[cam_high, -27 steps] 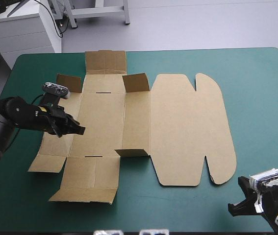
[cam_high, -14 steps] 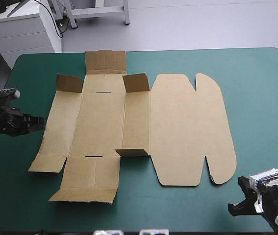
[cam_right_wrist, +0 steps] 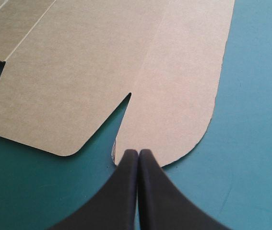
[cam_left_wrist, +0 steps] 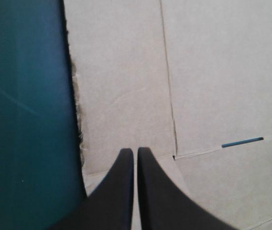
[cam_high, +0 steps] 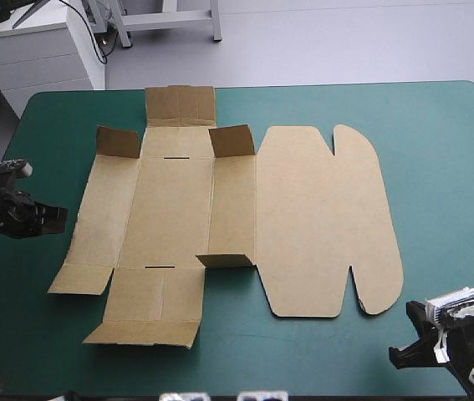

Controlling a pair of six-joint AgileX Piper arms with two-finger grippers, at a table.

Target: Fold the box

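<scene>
The brown box (cam_high: 245, 217) lies flat as a cut sheet in the middle of the teal-green cover. Three small flaps stand up: two at the far side (cam_high: 118, 141) (cam_high: 232, 140) and one at the near side (cam_high: 224, 261). My left gripper (cam_high: 59, 217) is shut, just off the sheet's left edge and pointing at it. In the left wrist view its tips (cam_left_wrist: 136, 151) hang by the left panel's edge (cam_left_wrist: 126, 96). My right gripper (cam_high: 397, 357) is shut at the near right corner. In its own view the tips (cam_right_wrist: 138, 152) point at the rounded lid flap (cam_right_wrist: 174, 110).
The table's left edge (cam_high: 7, 159) runs close behind my left arm. Its front edge lies just under my right gripper. Strips of teal-green cover (cam_high: 445, 184) border the sheet on the right and near sides.
My left arm has drawn back to the left, from above the box's left panel to off its edge. The box and my right gripper have not moved.
</scene>
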